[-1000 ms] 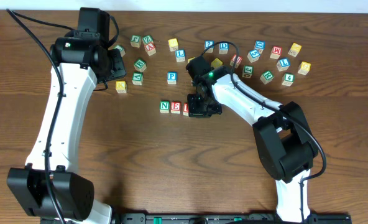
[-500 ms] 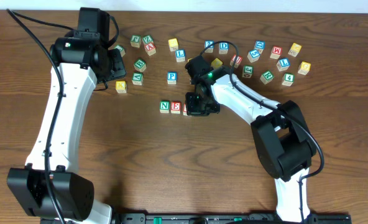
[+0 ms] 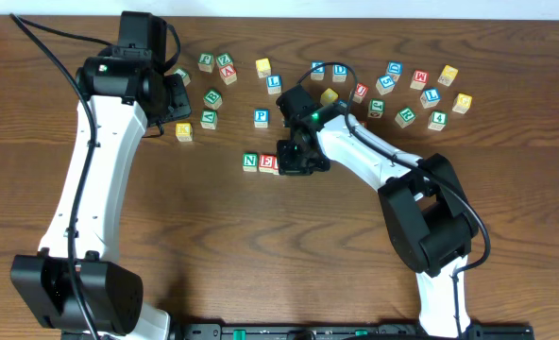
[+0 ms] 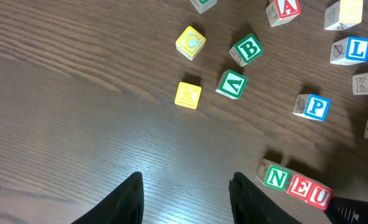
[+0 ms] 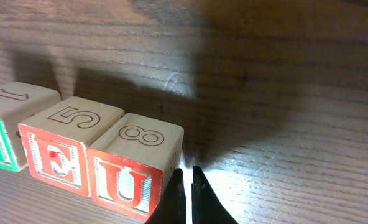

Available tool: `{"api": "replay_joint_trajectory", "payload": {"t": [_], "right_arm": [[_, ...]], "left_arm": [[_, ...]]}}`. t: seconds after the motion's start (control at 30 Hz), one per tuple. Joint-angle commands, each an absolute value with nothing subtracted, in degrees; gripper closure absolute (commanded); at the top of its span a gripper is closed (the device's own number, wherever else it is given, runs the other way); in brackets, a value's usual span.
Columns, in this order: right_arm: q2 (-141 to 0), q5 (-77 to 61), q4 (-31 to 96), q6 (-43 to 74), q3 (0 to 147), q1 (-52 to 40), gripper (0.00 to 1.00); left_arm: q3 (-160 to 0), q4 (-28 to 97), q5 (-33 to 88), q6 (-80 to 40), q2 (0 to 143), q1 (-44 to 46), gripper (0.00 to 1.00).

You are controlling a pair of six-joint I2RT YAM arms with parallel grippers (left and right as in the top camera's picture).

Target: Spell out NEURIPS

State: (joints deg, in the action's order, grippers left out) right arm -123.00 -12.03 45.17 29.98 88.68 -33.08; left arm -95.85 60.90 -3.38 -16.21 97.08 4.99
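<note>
Three cubes stand in a row on the wooden table: green N (image 3: 250, 161) (image 4: 276, 178), red E (image 3: 267, 162) (image 5: 59, 155) and red U (image 5: 131, 177) (image 4: 319, 196). In the right wrist view they sit side by side, the E and U touching. My right gripper (image 5: 187, 186) (image 3: 296, 159) is shut with nothing in it, and its tips rest against the U cube's right side. From overhead it covers the U. A blue P cube (image 3: 261, 117) (image 4: 316, 107) lies behind the row. My left gripper (image 4: 187, 199) (image 3: 174, 94) hangs open and empty over bare wood at the far left.
Loose letter cubes lie scattered along the back of the table: yellow K (image 4: 187, 95), yellow C (image 4: 191, 42), green B (image 4: 246, 50), blue L (image 4: 352, 50) and several more at the back right (image 3: 431, 94).
My right gripper has slid left, pushing the U cube up against the E. The left arm has not moved.
</note>
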Motion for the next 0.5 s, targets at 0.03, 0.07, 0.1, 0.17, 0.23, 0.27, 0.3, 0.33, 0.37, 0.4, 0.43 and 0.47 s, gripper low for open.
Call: {"api": "replay_joint_trajectory", "payload": {"t": [0.03,0.07,0.1,0.17,0.23,0.27,0.3,0.33,0.37,0.4,0.43,0.47], "right_arm": [[-123.9,-12.38,44.16,30.83,88.25,-33.82,0.99],[-123.9,-12.4,44.03,30.83,88.25,-33.87,0.99],[-123.9,-12.4,43.9,30.83,88.25,-33.91,0.99],[-123.9,-12.4,43.64,30.81,88.25,-34.0,0.99],[-123.9,-12.4,43.33,30.79,88.25,-34.13,0.99],[-123.9,-12.4,43.13,30.57,88.25,-34.22,0.99],[-123.9,-12.38,43.0,30.57,88.25,-34.3,0.99],[-123.9,-12.36,42.96,30.52,88.25,-34.35,0.99],[-123.9,-12.38,42.83,30.11,88.25,-34.41,0.99],[-123.9,-12.36,42.78,30.11,88.25,-34.48,0.99],[-123.9,-12.34,42.74,30.09,88.25,-34.5,0.99],[-123.9,-12.36,42.65,29.91,88.25,-34.52,0.99]], "left_arm": [[-95.46,61.06,-3.9,-15.25,96.99,4.95,0.56],[-95.46,61.06,-3.9,-15.25,96.99,4.93,0.56],[-95.46,61.06,-3.9,-15.25,96.99,4.93,0.56],[-95.46,61.06,-3.92,-15.25,96.99,4.95,0.56],[-95.46,61.06,-3.9,-15.25,96.99,4.95,0.56],[-95.46,61.06,-3.9,-15.25,96.99,4.95,0.56],[-95.46,61.06,-3.9,-15.25,96.99,4.95,0.56],[-95.46,61.06,-3.9,-15.25,96.99,4.95,0.56],[-95.46,61.06,-3.92,-15.25,96.99,4.93,0.56],[-95.46,61.06,-3.9,-15.25,96.99,4.93,0.56],[-95.46,61.06,-3.9,-15.25,96.99,4.93,0.56],[-95.46,61.06,-3.9,-15.25,96.99,4.95,0.56]]}}
